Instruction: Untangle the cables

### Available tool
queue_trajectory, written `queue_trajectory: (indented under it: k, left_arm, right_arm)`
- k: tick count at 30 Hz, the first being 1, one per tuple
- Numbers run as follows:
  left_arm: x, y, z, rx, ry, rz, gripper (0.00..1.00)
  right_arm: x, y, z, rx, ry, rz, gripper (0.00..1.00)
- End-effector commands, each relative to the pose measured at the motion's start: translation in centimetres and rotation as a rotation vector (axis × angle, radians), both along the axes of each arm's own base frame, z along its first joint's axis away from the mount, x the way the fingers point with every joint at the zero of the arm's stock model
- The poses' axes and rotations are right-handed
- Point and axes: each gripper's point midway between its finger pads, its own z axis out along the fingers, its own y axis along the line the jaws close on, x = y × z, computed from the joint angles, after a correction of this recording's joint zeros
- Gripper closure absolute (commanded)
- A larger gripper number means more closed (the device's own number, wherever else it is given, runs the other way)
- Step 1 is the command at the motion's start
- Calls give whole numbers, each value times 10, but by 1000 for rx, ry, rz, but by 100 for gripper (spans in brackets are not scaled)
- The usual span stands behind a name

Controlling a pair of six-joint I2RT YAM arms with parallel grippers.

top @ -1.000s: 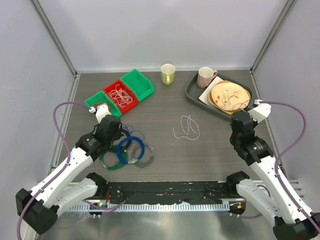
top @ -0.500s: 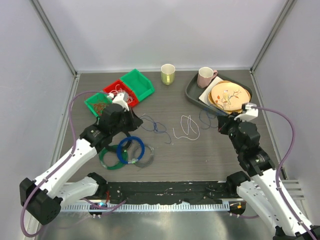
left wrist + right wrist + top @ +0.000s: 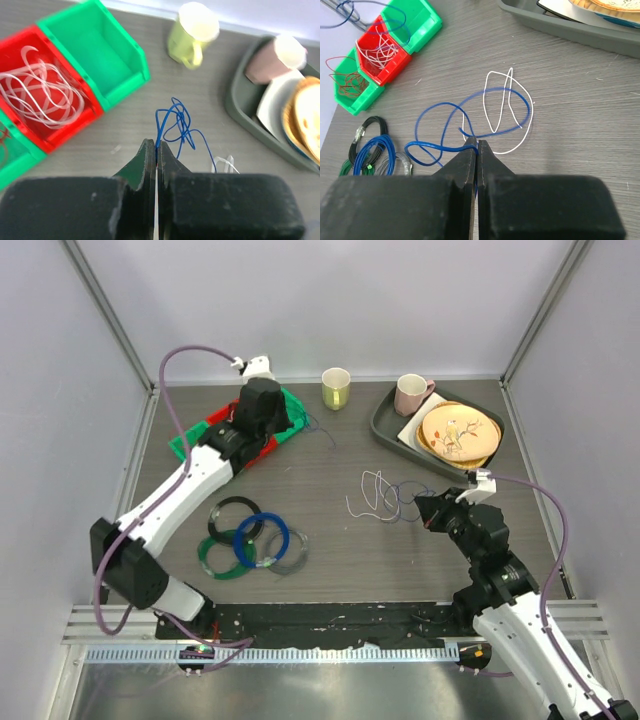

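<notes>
Two blue cables, each pinched in closed jaws, held apart over the tabletop (image 3: 580,90).

The left jaws are pressed together on the blue strand (image 3: 157,125). It runs out from their tips into a loose tangle hanging just beside the green bin (image 3: 95,55), near the yellow-green mug (image 3: 192,32). The right jaws are clamped on the blue loop (image 3: 492,90) right at their tips. That loop sweeps forward and crosses over the white cable (image 3: 486,100) lying on the tabletop. From above, the two blue pieces sit well apart. Whether the loop touches the white cable cannot be told.
</notes>
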Motion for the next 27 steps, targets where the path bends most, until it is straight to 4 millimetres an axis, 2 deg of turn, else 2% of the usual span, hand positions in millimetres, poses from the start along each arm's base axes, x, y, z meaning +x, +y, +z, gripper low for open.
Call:
queue_trajectory:
  k: [1, 6, 7, 8, 9, 10, 11, 12, 14, 15, 16, 17, 18, 19, 21, 24, 25, 26, 27]
  left_arm:
    - [46, 39, 21, 203, -50, 235, 100]
    - [86, 52, 10, 285, 4, 278, 100]
    - [94, 54, 20, 273, -11, 291, 100]
    - [105, 56, 1, 299, 28, 295, 100]
    - [113, 65, -4, 309, 42, 309, 100]
    - [121, 66, 3, 294, 34, 303, 100]
    - [130, 68, -19, 320, 84, 299, 100]
    - [137, 77, -23, 322, 97, 308, 100]
    - [152, 78, -24, 316, 96, 293, 100]
    - [160, 81, -42, 338, 125, 294, 100]
    - [167, 83, -38, 340, 113, 300, 100]
    - [171, 85, -43, 350, 119, 305, 100]
    - [178, 88, -60, 371, 145, 310, 100]
    - [183, 89, -55, 374, 133, 318, 100]
    - [186, 98, -63, 407, 159, 346, 100]
    - [193, 99, -75, 418, 179, 347, 100]
    - [195, 98, -79, 414, 184, 335, 98]
    - [195, 93, -81, 410, 189, 309, 84]
    - [196, 85, -83, 390, 195, 265, 78]
  right_arm:
    - [-1, 6, 14, 69, -64, 18, 99]
    - [-2, 2, 18, 72, -75, -1, 99]
    - [-1, 1, 18, 71, -77, -6, 99]
    - [-1, 0, 17, 67, -75, -12, 99]
    - [-1, -2, 17, 64, -78, -22, 99]
    - [0, -3, 16, 61, -75, -31, 99]
    - [1, -7, 13, 49, -68, -51, 99]
    - [2, -9, 12, 42, -64, -61, 99]
    - [3, -10, 11, 34, -60, -69, 99]
    - [4, -11, 11, 32, -61, -73, 99]
    - [4, -11, 8, 27, -52, -76, 99]
    - [5, -13, 7, 22, -48, -85, 99]
    - [6, -13, 7, 17, -47, -89, 99]
    - [6, -14, 4, 10, -33, -92, 99]
    - [6, -15, 1, 0, -25, -98, 99]
    - [8, -15, 0, 1, -28, -101, 99]
    - [8, -15, 0, 2, -28, -100, 99]
    - [8, -15, -1, -2, -24, -99, 99]
    - [9, -14, 0, 0, -25, -96, 99]
